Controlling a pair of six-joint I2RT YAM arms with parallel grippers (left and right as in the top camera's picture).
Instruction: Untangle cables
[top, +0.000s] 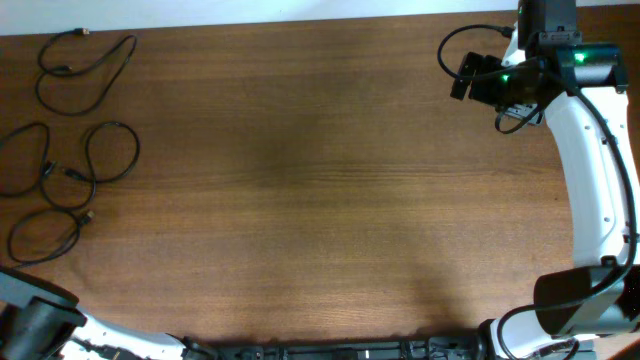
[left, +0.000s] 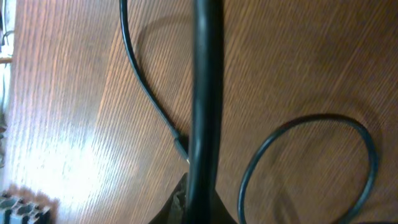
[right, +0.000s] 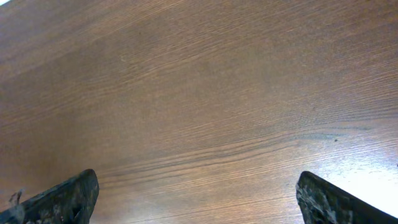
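Cables (top: 75, 170): loose black loops at the tabletop's (top: 320, 180) left edge.
Right tool (right: 196, 186): spread, over tabletop's far-right corner.
Left tool (left: 186, 208): nearly closed.

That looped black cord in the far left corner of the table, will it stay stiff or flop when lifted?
Probably floppy: the cord lies in loose, thin curves, so it should droop. Likely light, being thin. Its plug end may dangle.

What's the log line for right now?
cables: loose loops, left side | right tool: open, empty, away from cables | left tool: nearly closed
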